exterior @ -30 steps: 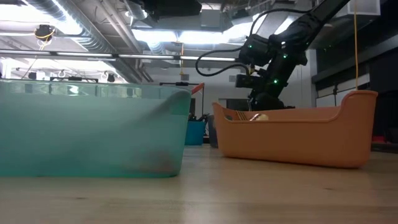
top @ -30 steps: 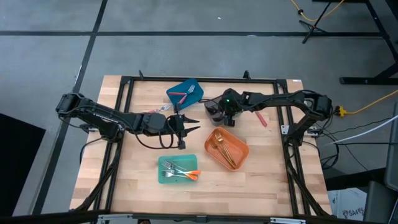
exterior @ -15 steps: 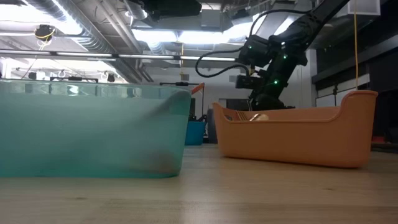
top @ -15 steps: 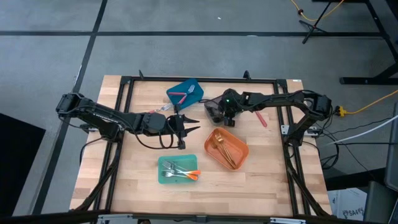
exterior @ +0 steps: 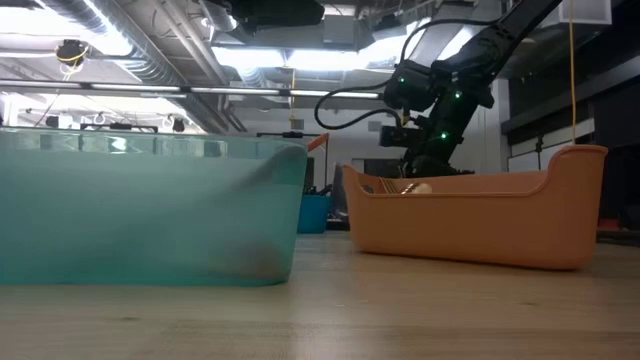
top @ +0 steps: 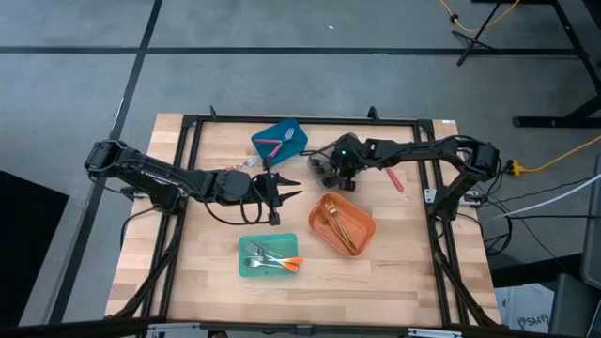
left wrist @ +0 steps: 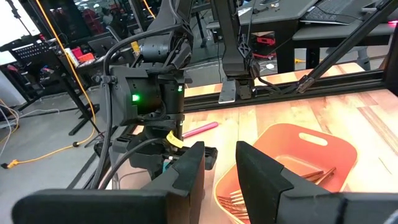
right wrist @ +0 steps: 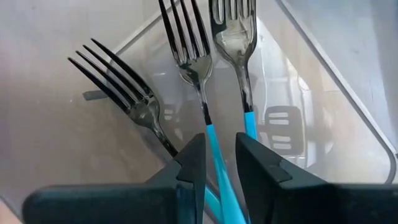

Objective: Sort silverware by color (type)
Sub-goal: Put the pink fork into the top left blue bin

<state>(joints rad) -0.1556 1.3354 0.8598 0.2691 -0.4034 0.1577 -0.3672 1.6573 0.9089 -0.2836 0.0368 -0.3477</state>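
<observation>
My right gripper point(top: 326, 172) hangs over the grey bin point(right wrist: 323, 81) near the table's far middle, fingers pointing down, narrowly open. In the right wrist view three silver-tined forks lie on the bin floor. The blue handle point(right wrist: 213, 149) of the middle fork runs up between my fingers, and a second blue handle point(right wrist: 249, 121) passes beside one finger. My left gripper point(top: 299, 188) waits open at the table's centre, holding nothing. Pink-handled pieces lie in the blue bin point(top: 280, 141), gold ones in the orange bin point(top: 362, 225), and orange-handled forks in the teal bin point(top: 246, 263). My right gripper stands from above with one finger on each side of the middle fork's blue handle point(right wrist: 214, 163), fingers across it. A gap shows on one side of the handle. Whether the other finger touches it I cannot tell. The fork's tines rest on the bin floor.
One pink-handled utensil point(top: 394, 178) lies on the bare wood right of the grey bin, also seen in the left wrist view point(left wrist: 199, 129). The black frame rails run along the table's edges. In the low view the teal bin point(exterior: 150, 210) and orange bin point(exterior: 480, 215) stand nearest.
My right gripper has stayed in place above the grey bin. The left arm has kept still and the bins have not moved.
</observation>
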